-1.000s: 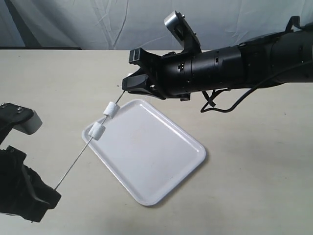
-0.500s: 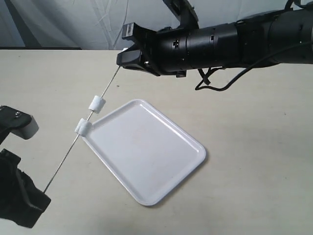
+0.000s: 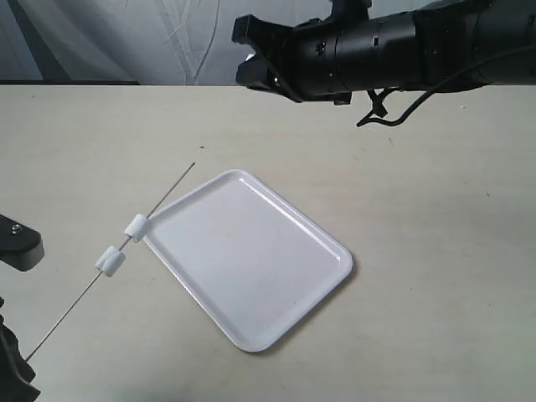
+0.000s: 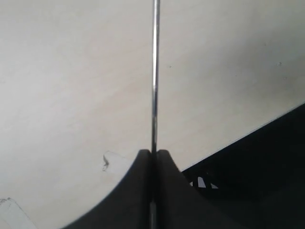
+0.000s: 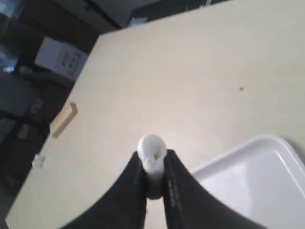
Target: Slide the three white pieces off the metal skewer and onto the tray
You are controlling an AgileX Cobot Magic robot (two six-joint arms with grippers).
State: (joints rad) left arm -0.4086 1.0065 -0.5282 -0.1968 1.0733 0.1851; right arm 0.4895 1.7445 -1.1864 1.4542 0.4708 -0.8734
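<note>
The metal skewer slants over the table beside the tray's left corner, its far tip bare. Two white pieces sit on it, the upper one next to the tray's rim. My left gripper is shut on the skewer's lower end; the exterior view shows only a sliver of it at the bottom left corner. My right gripper hovers high behind the tray, away from the skewer. In its wrist view it is shut on the third white piece, with the tray below.
The beige table spreads around the tray. A white cloth backdrop hangs behind it. A black cable loops under the right arm. Beyond the table edge stand boxes and a small wooden block.
My right gripper has come off the skewer's tip and moved up and to the right. The left arm has drawn the skewer and its two pieces down and to the left.
</note>
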